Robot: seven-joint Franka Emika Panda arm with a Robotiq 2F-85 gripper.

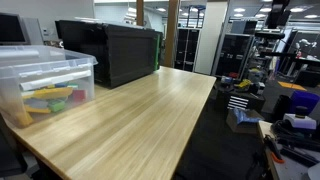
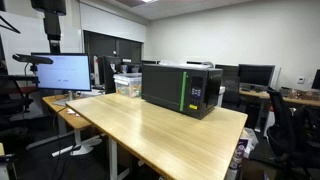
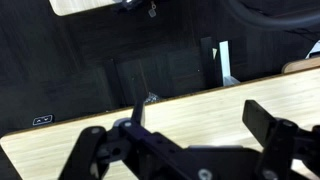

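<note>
Gripper (image 3: 175, 135) reads wide to me in the wrist view. Both dark fingers stand far apart at the bottom of the picture, with nothing between them but bare wood, so it holds nothing and touches nothing.

Nearest to it is the counter (image 3: 45, 150), straight below the gripper and clear of it. The pale wooden top fills the strip under the fingers. Its edge runs across in front of them, roughly along the line from one finger to the other, climbing a little toward the finger on the picture's right. Past that edge, ahead of the gripper, lies dark floor (image 3: 100, 60).

The rest I cannot place. In both exterior views a black box (image 1: 110, 52) (image 2: 180, 88) stands on the counter with a clear bin (image 1: 45, 85) of coloured bits near it. Neither shows in the wrist view, and the gripper shows only at the top of both exterior views. So I cannot tell which way box and bin lie from the gripper, only that they are not under it or just ahead. I judge that any move from here would hinge on that bearing.
</note>
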